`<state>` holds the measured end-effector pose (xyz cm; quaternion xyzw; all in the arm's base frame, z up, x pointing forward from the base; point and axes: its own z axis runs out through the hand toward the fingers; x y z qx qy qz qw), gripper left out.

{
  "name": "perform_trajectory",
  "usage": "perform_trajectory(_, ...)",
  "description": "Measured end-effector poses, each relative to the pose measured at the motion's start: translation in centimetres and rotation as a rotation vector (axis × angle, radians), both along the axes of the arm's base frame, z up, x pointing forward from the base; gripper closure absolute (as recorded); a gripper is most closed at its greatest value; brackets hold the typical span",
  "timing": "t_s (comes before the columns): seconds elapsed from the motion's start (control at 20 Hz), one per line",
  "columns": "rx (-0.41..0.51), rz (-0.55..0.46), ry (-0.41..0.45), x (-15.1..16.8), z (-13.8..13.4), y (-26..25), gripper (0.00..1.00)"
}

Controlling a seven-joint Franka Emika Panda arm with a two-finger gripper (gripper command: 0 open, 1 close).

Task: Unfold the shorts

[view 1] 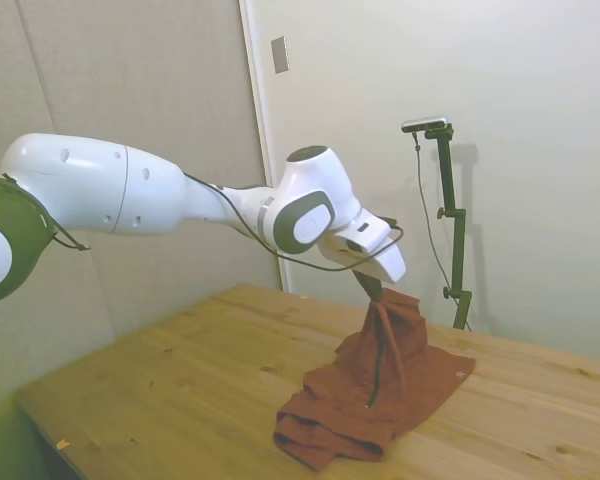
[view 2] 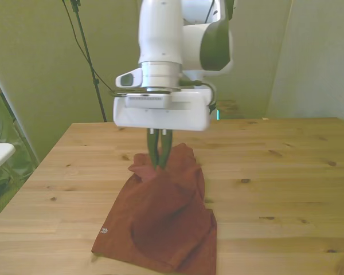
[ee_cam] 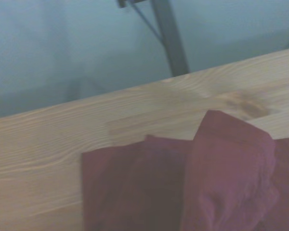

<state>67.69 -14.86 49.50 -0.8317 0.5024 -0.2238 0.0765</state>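
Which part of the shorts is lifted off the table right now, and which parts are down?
The pinched peak of the shorts, held by the gripper, is raised. The tagged corner and bunched end lie on the table.

the shorts [view 1: 380, 395] are rust-red soft cloth, sitting in the lower middle of the side view and the lower centre of the front view [view 2: 160, 223]. one part is pulled up into a narrow peak, pinched at its top, while the rest spreads crumpled and partly folded on the counter. a dark zipper line runs down the raised cloth in the side view. a small pale tag shows at one lower corner.
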Motion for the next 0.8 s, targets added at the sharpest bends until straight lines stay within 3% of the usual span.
perform_trajectory(0.3, -0.038, 0.057, -0.026, 1.4, 0.6, 9.0, 1.00)
perform_trajectory(0.55, -0.071, 0.076, -0.067, 1.8, 2.5, 13.1, 1.00)
perform_trajectory(0.8, -0.097, 0.078, -0.056, 2.1, 1.6, 15.3, 1.00)
